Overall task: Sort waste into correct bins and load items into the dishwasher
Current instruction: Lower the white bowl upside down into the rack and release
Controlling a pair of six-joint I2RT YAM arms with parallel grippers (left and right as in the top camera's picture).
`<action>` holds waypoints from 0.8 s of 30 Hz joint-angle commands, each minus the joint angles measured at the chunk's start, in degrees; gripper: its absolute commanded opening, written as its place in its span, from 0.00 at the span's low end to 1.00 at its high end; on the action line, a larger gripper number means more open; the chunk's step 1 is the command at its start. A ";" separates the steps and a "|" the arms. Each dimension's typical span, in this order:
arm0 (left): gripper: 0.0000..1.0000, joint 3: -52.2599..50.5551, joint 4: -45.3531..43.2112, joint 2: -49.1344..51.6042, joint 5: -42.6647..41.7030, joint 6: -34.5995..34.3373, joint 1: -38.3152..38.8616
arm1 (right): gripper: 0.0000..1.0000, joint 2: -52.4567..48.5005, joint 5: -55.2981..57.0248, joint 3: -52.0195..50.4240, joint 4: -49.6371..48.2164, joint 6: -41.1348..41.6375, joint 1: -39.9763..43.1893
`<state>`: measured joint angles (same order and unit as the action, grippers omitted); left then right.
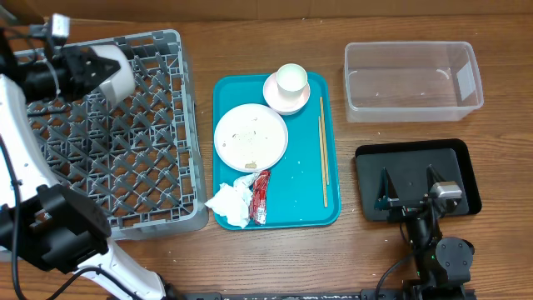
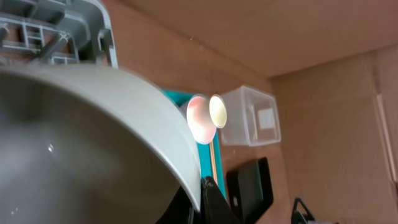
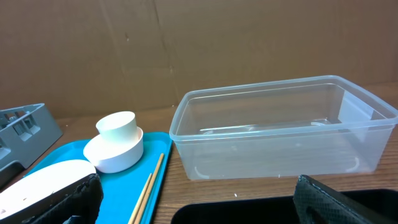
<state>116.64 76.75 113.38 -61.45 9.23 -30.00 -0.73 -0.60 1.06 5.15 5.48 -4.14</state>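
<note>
While right end effector (image 1: 408,182) hangs with fingers wide apart over black tray (image 1: 466,179) up front, near edge of teal tray (image 1: 300,192) has crumpled napkin (image 1: 231,202), red wrapper (image 1: 261,196) touching it. Further back: plate (image 1: 251,137) with crumbs, chopsticks (image 1: 323,150) along right side, cup (image 1: 291,79) sitting in white bowl (image 1: 279,98). Clear tub (image 1: 414,109) beyond black tray. Way back, over far-left corner of dish rack (image 1: 125,167): left end effector (image 1: 96,71) clamped on white bowl (image 1: 117,73), tipped sideways.
</note>
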 commanded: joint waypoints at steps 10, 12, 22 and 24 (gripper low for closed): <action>0.04 -18.36 -26.77 -1.18 -19.61 5.97 -2.45 | 1.00 0.57 0.55 -0.59 -0.31 -0.42 0.04; 0.04 -19.78 -29.09 -1.18 -17.94 5.42 -2.45 | 1.00 0.57 0.55 -0.59 -0.31 -0.39 0.04; 0.04 -26.08 -36.94 -1.18 -6.91 4.07 -2.67 | 1.00 0.57 0.55 -0.59 -0.31 -0.39 0.04; 0.04 -27.08 -40.11 -1.18 -8.50 4.04 -2.67 | 1.00 0.57 0.55 -0.59 -0.31 -0.39 0.04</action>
<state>91.26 39.90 113.38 -68.29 12.25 -32.36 -0.73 -0.60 1.06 5.19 5.34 -4.16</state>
